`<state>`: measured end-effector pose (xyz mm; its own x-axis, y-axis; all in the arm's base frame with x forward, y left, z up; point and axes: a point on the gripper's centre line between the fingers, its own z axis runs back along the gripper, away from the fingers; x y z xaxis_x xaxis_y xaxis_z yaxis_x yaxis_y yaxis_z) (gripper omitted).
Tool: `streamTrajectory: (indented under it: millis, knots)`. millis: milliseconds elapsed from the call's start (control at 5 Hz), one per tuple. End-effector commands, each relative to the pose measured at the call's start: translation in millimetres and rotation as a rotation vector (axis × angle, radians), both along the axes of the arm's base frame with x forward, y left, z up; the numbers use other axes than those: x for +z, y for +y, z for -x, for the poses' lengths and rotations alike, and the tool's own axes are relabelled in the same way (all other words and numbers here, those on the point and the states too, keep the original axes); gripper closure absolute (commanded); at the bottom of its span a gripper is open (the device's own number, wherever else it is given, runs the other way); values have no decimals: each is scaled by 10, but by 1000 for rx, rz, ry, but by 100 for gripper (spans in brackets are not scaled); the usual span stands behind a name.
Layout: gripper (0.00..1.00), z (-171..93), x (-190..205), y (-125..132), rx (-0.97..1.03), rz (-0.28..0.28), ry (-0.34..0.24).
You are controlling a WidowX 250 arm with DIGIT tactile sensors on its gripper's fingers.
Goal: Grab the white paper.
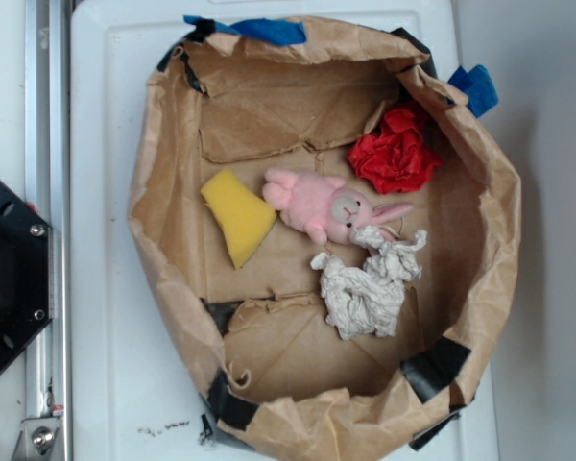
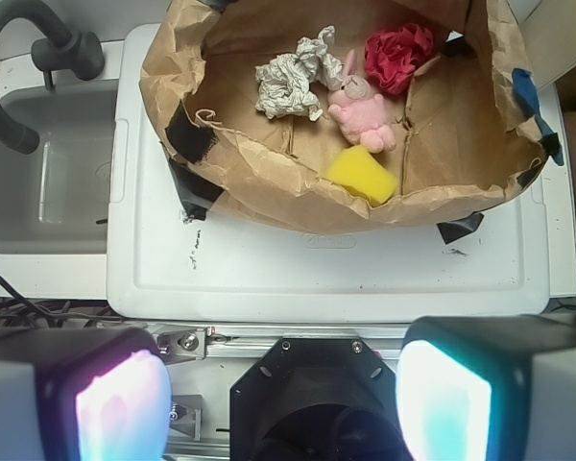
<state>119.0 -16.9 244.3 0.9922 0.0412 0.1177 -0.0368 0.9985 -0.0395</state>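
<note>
Inside the brown paper-lined basket (image 1: 163, 240), a yellow foam sponge wedge (image 1: 238, 216) and a pink plush bunny (image 1: 322, 206) are passed before the crumpled off-white paper wad (image 1: 367, 286) is reached, touching the bunny's head. It is judged light and crushable (best pinched across its bulky middle). The end effector (image 2: 283, 394) is held released, well apart.

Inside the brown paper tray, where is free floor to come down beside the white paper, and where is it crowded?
Free: bare floor of the paper tray between the white paper and the near wall, also behind the yellow sponge. Crowded: the pink bunny touches the white paper; the red paper wad sits close.
</note>
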Motion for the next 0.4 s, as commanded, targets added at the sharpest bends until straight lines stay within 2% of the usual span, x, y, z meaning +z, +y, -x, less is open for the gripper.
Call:
streamTrajectory:
  millis: [0, 200]
  knots:
    - [0, 0, 0, 0, 0, 0, 0]
    - [0, -360, -81, -38, 155, 28, -24]
